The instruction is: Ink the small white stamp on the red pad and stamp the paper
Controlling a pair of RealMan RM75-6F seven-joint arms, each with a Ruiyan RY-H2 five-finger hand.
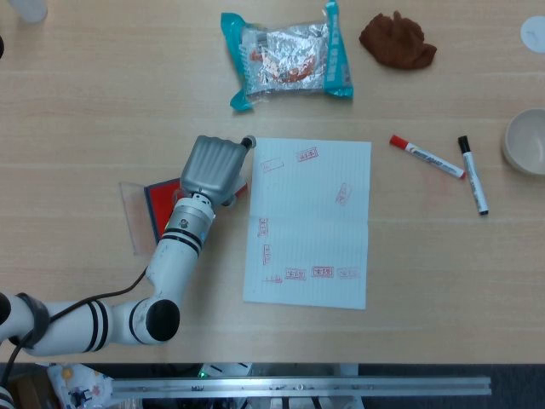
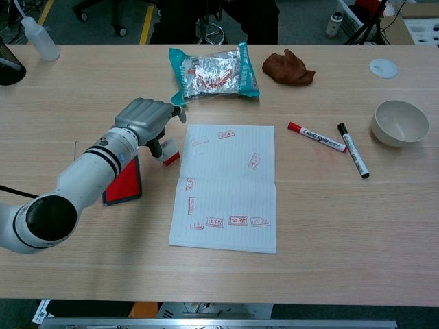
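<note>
Chest view shows the small white stamp (image 2: 169, 150) on the table (image 2: 329, 226) just left of the paper's (image 2: 227, 185) left edge, leaning, white body up and toward the left hand (image 2: 143, 120), red base down toward the paper. Its long axis runs tilted, upper-left to lower-right (roughly). Left hand sits above and just left of the stamp, fingers curled down around its top; whether they actually pinch it, cannot tell. Head view: the hand's back (image 1: 210, 168) covers almost all of the stamp, only a red-and-white sliver (image 1: 242, 187) shows beside the paper (image 1: 311, 226). Red pad (image 2: 122, 182) lies left of the stamp, partly under the forearm. Paper carries several red stamp marks. Right hand is not visible in either view.
</note>
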